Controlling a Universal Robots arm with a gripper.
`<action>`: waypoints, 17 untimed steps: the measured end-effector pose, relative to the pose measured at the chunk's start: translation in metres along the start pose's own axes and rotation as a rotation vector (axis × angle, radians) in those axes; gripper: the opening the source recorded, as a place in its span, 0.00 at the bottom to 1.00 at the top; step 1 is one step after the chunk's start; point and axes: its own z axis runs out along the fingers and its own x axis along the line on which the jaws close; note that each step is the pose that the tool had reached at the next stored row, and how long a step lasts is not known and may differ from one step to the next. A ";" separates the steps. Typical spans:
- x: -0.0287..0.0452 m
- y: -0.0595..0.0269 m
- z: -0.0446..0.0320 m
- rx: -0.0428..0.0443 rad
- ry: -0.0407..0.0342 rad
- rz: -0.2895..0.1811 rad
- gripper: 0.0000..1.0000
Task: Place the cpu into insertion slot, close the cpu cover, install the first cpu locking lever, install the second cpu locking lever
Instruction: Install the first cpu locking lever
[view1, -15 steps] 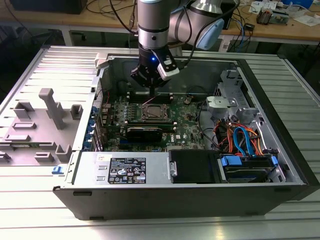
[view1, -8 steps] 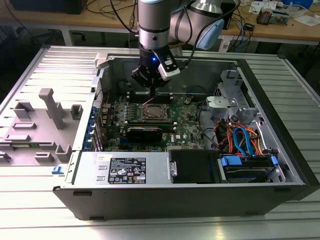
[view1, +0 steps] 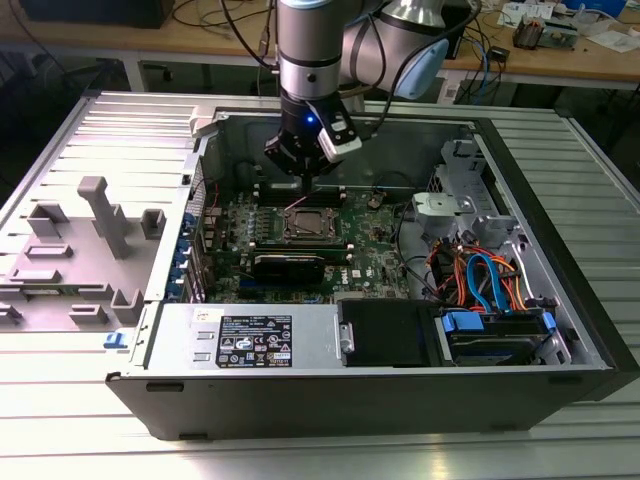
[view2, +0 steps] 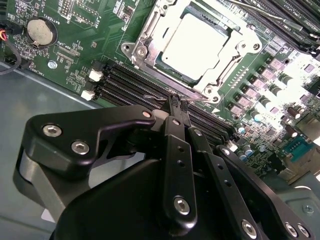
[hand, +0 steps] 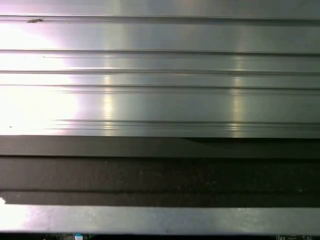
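Hovering just behind the insertion slot (view2: 192, 47), the gripper (view2: 176, 102) has its fingers pressed together on a thin locking lever (view2: 157, 96), while the cpu (view2: 192, 45) already sits under the closed cpu cover (view2: 150, 30), so I judge the lever must go down and hook.

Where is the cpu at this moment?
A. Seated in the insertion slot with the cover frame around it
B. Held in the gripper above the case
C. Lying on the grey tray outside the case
A: in the second wrist view the cpu sits in the insertion slot, the cpu cover framing it, near the gripper.
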 end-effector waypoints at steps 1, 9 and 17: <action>-0.0003 0.0000 0.0001 0.0000 0.0000 0.000 0.11; -0.0036 -0.0001 0.0026 -0.0001 0.0000 0.000 0.11; -0.0097 -0.0002 0.0082 0.0000 0.0000 0.000 0.11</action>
